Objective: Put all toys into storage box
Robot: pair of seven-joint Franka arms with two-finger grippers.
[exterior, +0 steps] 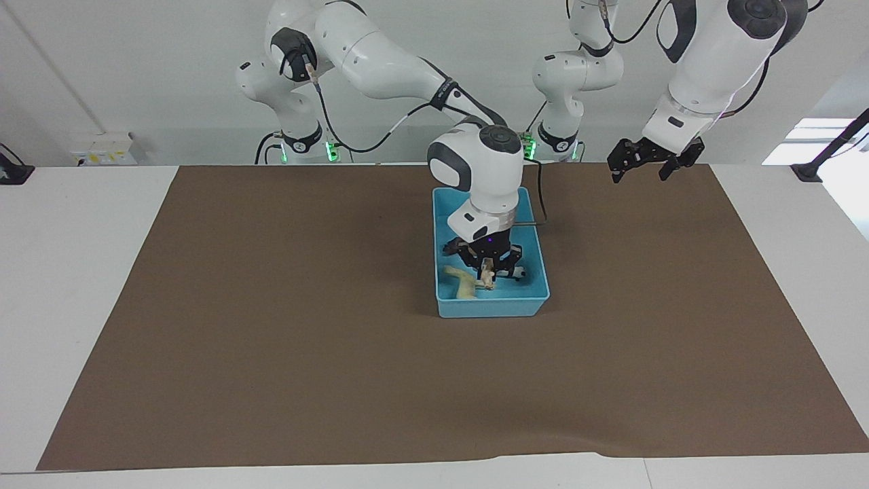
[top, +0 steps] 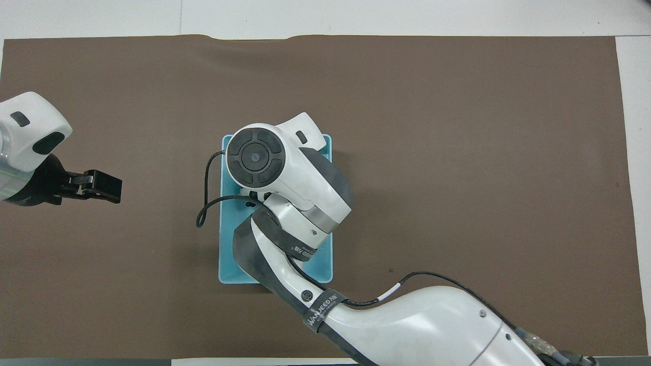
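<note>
Right gripper (exterior: 487, 269) was down inside the light blue rectangular plastic storage box (exterior: 491, 305), which sat mid-table on the brown mat (exterior: 271, 326). Fingers were partly closed, most likely on a toy, w/ the cream-white plastic horse figurine (exterior: 464, 280) lying on the box floor just beside them; couldn't tell whether they touched it. In the overhead view the right arm's wrist hid most of the box's inside, so other toys couldn't be made out. Left gripper (exterior: 643, 161) waited in the air over the mat toward the left arm's end, fingers apart, holding nothing.
</note>
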